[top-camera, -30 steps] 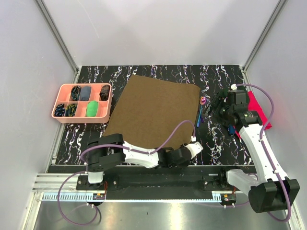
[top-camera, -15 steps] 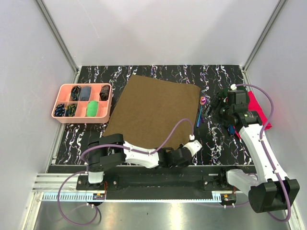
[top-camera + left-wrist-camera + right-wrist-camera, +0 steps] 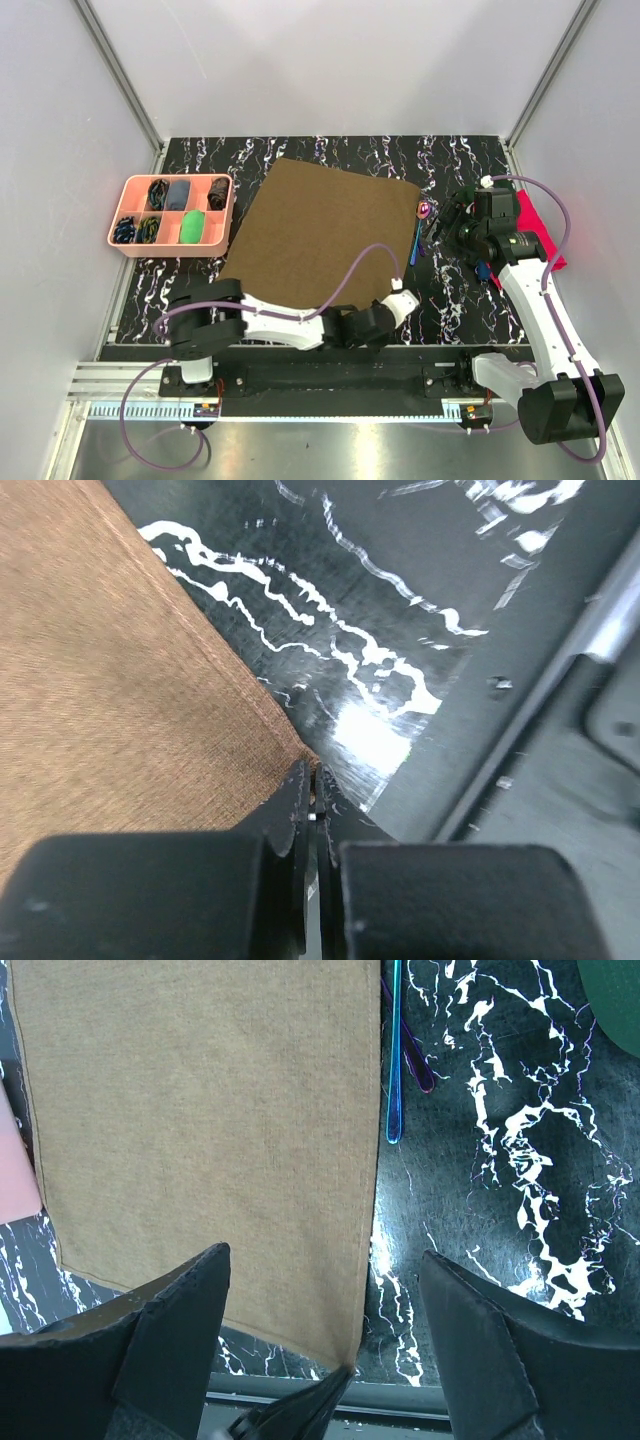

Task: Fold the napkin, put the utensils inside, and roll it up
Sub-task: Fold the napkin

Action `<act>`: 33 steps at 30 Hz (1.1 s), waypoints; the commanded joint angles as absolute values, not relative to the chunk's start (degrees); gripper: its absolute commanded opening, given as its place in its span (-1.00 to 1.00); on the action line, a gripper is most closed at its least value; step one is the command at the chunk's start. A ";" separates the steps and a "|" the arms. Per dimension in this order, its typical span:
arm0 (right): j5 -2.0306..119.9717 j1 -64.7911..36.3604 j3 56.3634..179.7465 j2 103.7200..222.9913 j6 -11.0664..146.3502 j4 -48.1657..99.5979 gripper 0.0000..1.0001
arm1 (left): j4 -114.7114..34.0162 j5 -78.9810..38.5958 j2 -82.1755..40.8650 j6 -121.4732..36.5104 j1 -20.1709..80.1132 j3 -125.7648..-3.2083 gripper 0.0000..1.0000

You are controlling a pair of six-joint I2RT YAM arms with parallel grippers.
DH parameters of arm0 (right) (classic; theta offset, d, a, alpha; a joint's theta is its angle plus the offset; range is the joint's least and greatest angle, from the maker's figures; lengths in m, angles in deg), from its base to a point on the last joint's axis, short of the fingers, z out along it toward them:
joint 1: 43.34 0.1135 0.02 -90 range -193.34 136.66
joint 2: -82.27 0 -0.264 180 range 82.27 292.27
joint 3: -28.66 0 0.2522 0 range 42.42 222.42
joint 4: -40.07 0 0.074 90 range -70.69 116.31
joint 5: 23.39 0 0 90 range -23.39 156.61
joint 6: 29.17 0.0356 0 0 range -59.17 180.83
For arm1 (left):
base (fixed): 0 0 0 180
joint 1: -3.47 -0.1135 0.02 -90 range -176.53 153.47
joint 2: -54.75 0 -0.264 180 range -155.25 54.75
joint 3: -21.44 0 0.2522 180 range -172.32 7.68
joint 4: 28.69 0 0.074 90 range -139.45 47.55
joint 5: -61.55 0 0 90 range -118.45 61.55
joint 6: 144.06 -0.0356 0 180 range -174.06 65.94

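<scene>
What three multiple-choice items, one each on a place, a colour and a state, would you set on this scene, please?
1. Where do the utensils lie relative to the napkin?
A. on top of it
B. on the table beside its right edge
C. at its far left corner

2. What colour is the tray?
A. pink
B. blue
C. white

3. How do the left jaws stand?
A. wide open above the napkin
B. shut on a spoon
C. shut on the napkin's near right corner

Answers:
1 B: the top view shows them on the bare table just past the napkin's right edge.
2 A: its rim and walls are pink in the top view.
3 C: the left wrist view shows the jaws closed together with the cloth's corner between them.
</scene>
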State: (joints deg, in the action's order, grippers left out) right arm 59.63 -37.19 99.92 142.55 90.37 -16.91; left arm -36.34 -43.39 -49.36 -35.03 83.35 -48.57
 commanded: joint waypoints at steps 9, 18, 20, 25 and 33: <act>58.61 -37.72 99.37 141.25 89.30 -15.96 0.68 | -34.80 -38.82 -38.24 -35.95 72.39 -44.00 -1.00; 57.65 -37.63 98.32 142.13 89.57 -14.65 0.69 | -36.04 -40.84 -38.85 -41.13 62.98 -43.56 -1.00; 57.38 -37.63 97.88 142.30 89.48 -14.21 0.69 | -36.12 -40.93 -38.94 -41.58 61.57 -43.82 -1.00; 56.68 -37.63 97.18 142.92 89.74 -13.33 0.69 | -36.30 -41.99 -40.34 -44.39 57.00 -45.75 -1.00; 56.50 -37.63 97.35 144.85 89.74 -12.27 0.69 | -39.55 -42.43 -44.74 -46.06 48.05 -53.13 -1.00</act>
State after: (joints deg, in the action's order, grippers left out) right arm 57.90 -37.39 97.31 143.86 90.35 -14.86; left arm -39.86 -40.90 -43.77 -44.11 51.92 -48.74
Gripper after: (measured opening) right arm 0.844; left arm 0.012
